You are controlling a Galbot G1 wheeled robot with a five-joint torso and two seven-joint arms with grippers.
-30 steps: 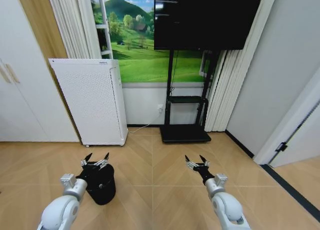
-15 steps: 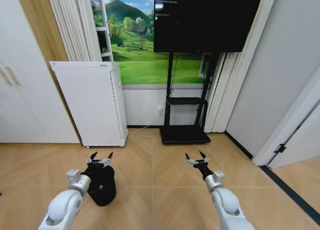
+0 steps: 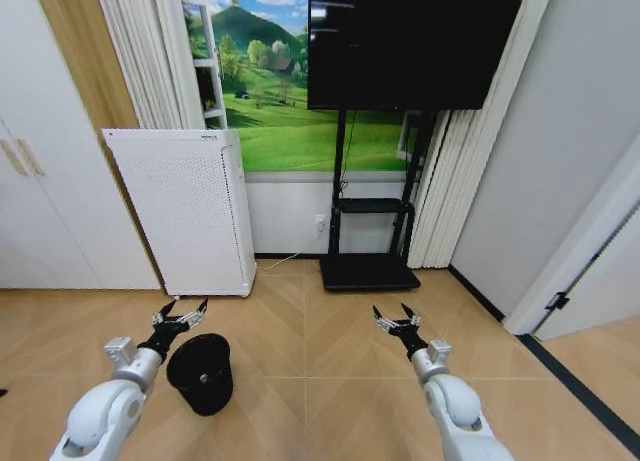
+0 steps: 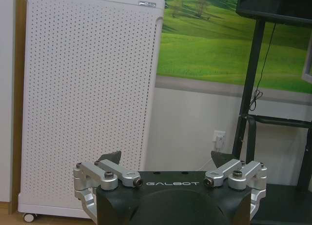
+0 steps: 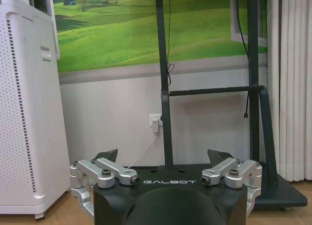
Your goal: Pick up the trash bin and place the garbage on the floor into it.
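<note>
1. Herringbone parquet floor point(image 3: 320, 331) in light tan runs up to a white wall under a green landscape mural point(image 3: 290, 101).
2. On that floor stands the trash bin point(image 3: 201, 372), a small black round mesh basket, upright, in the lower left of the head view.
3. The left claw point(image 3: 178, 314) hangs just beside the bin's rim, on its far left side, fingers spread wide and holding nothing; it is not touching the bin.
4. The right claw point(image 3: 395, 320) hovers over bare floor well apart from the bin, fingers also spread wide and empty.
5. Beyond the left claw stands a tall white perforated appliance point(image 3: 185, 209) on small wheels, against the wall.
6. To its right a black TV stand point(image 3: 370, 231) carries a dark screen point(image 3: 410, 41), with white curtains point(image 3: 445, 181) beside it.
</note>
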